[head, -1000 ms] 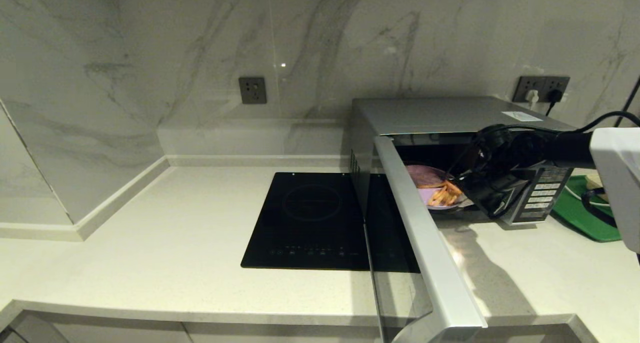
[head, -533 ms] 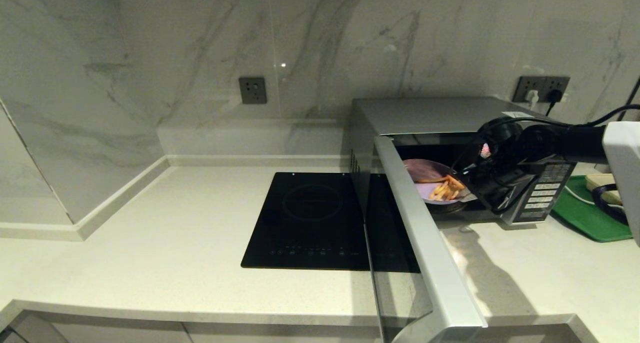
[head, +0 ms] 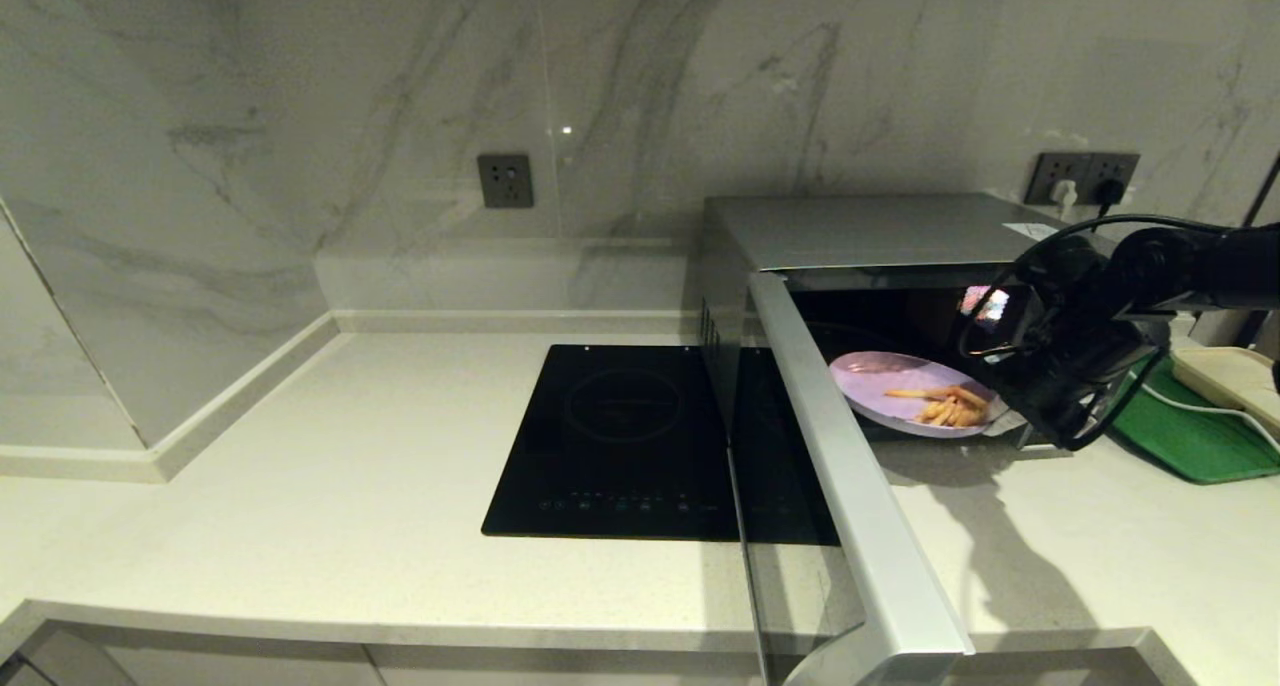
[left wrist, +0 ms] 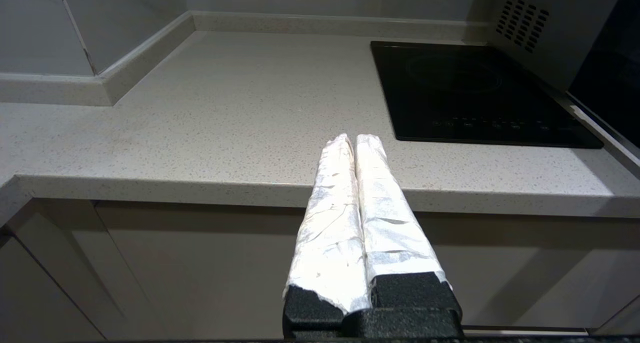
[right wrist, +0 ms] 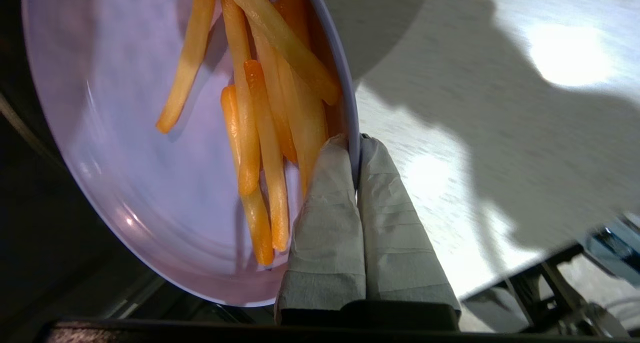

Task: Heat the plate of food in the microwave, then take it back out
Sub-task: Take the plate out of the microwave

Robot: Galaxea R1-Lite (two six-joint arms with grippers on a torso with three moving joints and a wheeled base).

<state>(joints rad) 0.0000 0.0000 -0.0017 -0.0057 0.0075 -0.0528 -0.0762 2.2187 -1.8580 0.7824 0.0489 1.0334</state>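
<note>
The silver microwave [head: 880,228] stands at the back right of the counter with its door [head: 860,506] swung wide open toward me. The lavender plate of food [head: 895,386], carrying orange-yellow fries [head: 950,404], hangs at the microwave's mouth, partly out over the counter. My right gripper [head: 1000,418] is shut on the plate's right rim. In the right wrist view the rim [right wrist: 350,118] is pinched between the two taped fingers [right wrist: 330,218], and the fries [right wrist: 265,133] lie just beside them. My left gripper [left wrist: 354,139] is shut and empty, parked below the counter's front edge.
A black induction cooktop [head: 620,436] lies left of the microwave door. A green tray [head: 1190,431] with a pale object [head: 1230,374] sits at the far right. Wall sockets [head: 1085,178] and cables are behind the microwave. Bare counter [head: 300,486] spreads to the left.
My right gripper has pulled back to the right and toward me with the plate, bringing it from inside the cavity to the microwave's opening. The left arm has not moved.
</note>
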